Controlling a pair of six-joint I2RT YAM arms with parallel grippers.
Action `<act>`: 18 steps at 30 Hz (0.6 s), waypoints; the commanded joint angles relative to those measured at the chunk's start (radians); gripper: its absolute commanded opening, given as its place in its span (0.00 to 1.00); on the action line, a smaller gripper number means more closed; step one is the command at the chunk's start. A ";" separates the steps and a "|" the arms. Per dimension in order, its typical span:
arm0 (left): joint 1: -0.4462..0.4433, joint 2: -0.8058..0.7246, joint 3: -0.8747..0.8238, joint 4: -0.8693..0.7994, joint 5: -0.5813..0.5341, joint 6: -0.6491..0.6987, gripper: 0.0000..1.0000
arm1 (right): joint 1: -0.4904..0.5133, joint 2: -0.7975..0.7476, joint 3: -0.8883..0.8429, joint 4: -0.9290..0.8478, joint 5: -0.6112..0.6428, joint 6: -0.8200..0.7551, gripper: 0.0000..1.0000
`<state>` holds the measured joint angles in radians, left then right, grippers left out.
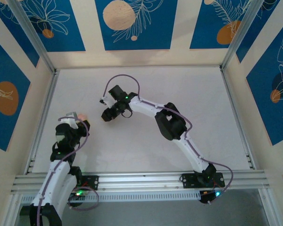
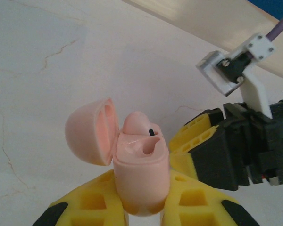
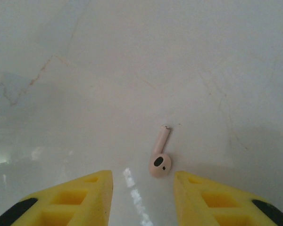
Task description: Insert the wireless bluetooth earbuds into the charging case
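Note:
The pink charging case [image 2: 140, 165] stands upright between the yellow fingers of my left gripper [image 2: 141, 200], which is shut on it. Its lid [image 2: 90, 132] hangs open to the left. One pale earbud [image 2: 136, 123] sits in the far slot, and the near slot [image 2: 151, 147] is an empty hole. The other pale pinkish-white earbud [image 3: 159, 161] lies on the table, stem pointing away, between the open fingers of my right gripper [image 3: 144, 190] and nearer the right one. From above, the left gripper [image 1: 78, 120] holds the case [image 1: 82, 117] just left of the right gripper [image 1: 106, 115].
The table [image 1: 179, 89] is white with faint marbling and walled by aluminium rails. Yellow fingers [image 2: 198, 134] of the right gripper hang close to the right of the case, with its white camera bracket [image 2: 226, 70] above them.

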<state>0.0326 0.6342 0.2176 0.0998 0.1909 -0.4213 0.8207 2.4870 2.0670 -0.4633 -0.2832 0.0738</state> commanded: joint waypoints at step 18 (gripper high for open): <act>0.019 -0.043 -0.021 0.039 0.053 -0.012 0.14 | 0.051 0.139 0.153 -0.083 0.152 -0.107 0.35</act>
<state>0.0376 0.6075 0.2066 0.1150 0.2184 -0.4217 0.8505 2.5870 2.2040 -0.4950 -0.1829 0.0097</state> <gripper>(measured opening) 0.156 0.353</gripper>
